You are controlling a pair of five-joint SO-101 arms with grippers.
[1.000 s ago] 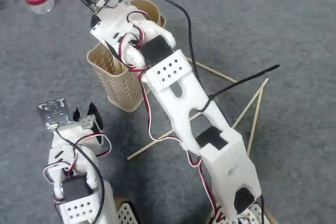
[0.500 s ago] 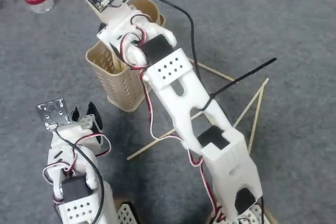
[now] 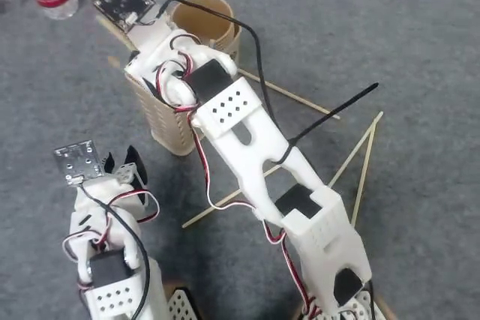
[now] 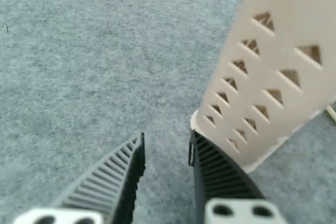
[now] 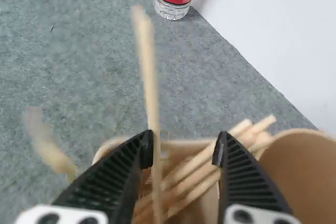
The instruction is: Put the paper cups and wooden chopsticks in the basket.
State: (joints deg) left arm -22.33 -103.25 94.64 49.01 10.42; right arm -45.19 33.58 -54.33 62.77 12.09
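The right arm (image 3: pixel 247 133) reaches toward 11 o'clock over the desk (image 3: pixel 420 50), uncovering the paper cup (image 3: pixel 204 20) at the 1 o'clock end of the basket (image 3: pixel 169 129). The right gripper (image 5: pixel 184 137) hangs above the basket, jaws spread and empty. We judge one chopstick (image 5: pixel 148 77) just released: long axis near upright, top leaning toward 10 o'clock. The left gripper (image 4: pixel 165 148) sits parted, holding nothing, at 7 o'clock. Loose chopsticks (image 3: pixel 366 166) lie around 4 o'clock, some pointing 1 to 7, so work remains.
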